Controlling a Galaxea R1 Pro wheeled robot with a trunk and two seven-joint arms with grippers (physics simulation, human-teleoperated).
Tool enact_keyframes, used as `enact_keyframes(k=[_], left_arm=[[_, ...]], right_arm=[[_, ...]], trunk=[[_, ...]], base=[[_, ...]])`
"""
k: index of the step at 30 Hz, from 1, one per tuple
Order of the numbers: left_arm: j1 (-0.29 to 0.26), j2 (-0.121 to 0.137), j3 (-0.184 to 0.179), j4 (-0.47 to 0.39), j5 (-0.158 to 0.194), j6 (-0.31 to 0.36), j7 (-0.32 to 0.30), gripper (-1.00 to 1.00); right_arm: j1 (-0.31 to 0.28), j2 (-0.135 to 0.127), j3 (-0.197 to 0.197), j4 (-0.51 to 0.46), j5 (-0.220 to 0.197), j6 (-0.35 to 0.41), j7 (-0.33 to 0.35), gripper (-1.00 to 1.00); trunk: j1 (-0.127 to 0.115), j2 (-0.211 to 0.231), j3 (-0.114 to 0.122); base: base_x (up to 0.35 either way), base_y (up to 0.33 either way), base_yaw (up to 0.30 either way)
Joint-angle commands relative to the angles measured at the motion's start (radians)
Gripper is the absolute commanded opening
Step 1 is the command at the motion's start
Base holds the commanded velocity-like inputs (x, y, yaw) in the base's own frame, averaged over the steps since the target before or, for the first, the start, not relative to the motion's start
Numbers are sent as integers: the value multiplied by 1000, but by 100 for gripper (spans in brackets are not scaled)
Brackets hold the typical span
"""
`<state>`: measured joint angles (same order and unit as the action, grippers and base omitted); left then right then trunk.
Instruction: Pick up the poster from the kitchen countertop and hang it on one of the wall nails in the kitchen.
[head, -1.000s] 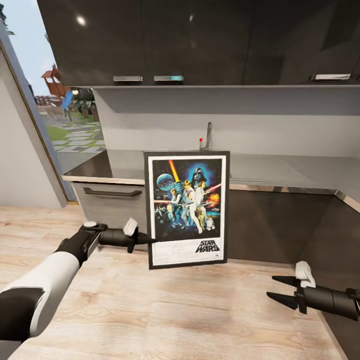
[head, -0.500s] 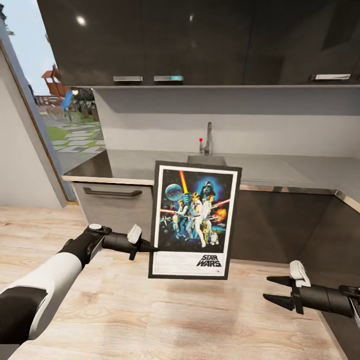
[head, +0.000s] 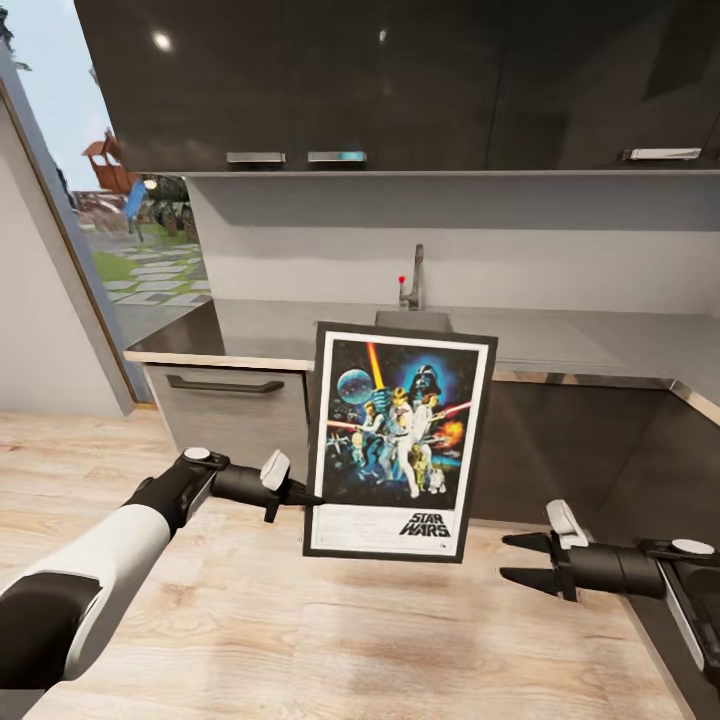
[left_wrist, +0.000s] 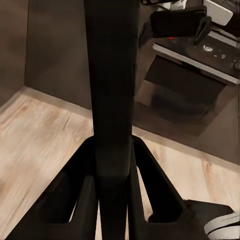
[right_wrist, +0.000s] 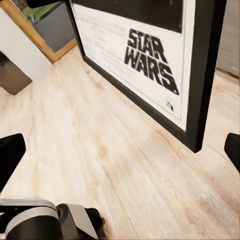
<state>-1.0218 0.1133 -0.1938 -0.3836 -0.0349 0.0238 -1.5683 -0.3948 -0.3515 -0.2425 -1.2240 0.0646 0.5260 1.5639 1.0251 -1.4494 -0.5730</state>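
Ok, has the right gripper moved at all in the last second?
Yes. In the head view the right gripper, jaws open, has slid left toward the poster, while the tap and the countertop hold their places, so the camera stayed put.

"STAR WARS" in bold black slanted lettering stands on the white lower border of the framed poster (head: 400, 441) (also legible in the right wrist view (right_wrist: 150, 55)); the fine print beside it is unreadable.
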Motion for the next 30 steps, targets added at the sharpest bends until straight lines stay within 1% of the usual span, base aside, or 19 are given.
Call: enact_keyframes(k=[1, 3, 5, 12, 20, 30], left_arm=[[-1, -7, 0, -1, -3, -3, -2, -100], [-1, -11, -1, 0, -4, -4, -2, -100], [0, -19, -9, 0, -4, -5, -2, -100], [-1, -39, -30, 0, -3, -5, -2, -100], [0, -43, -35, -2, -3, -5, -2, -100], [-1, -39, -32, -5, -3, -5, -2, -100]], right_arm=[[-7, 1, 14, 4, 2, 14, 7, 100], [-12, 1, 24, 9, 0, 16, 7, 100], [-16, 2, 35, 15, -3, 17, 6, 100], [-19, 5, 44, 19, -5, 17, 5, 100], [-19, 6, 44, 21, -5, 14, 4, 100], [-19, 4, 39, 21, -5, 14, 4, 100]], trunk=[[0, -1, -1], [0, -1, -1], [0, -1, -1], [0, -1, -1], [0, -1, -1], [0, -1, -1]], base=[[0, 0, 0], [0, 0, 0], [0, 0, 0], [0, 0, 0], [0, 0, 0], [0, 0, 0]])
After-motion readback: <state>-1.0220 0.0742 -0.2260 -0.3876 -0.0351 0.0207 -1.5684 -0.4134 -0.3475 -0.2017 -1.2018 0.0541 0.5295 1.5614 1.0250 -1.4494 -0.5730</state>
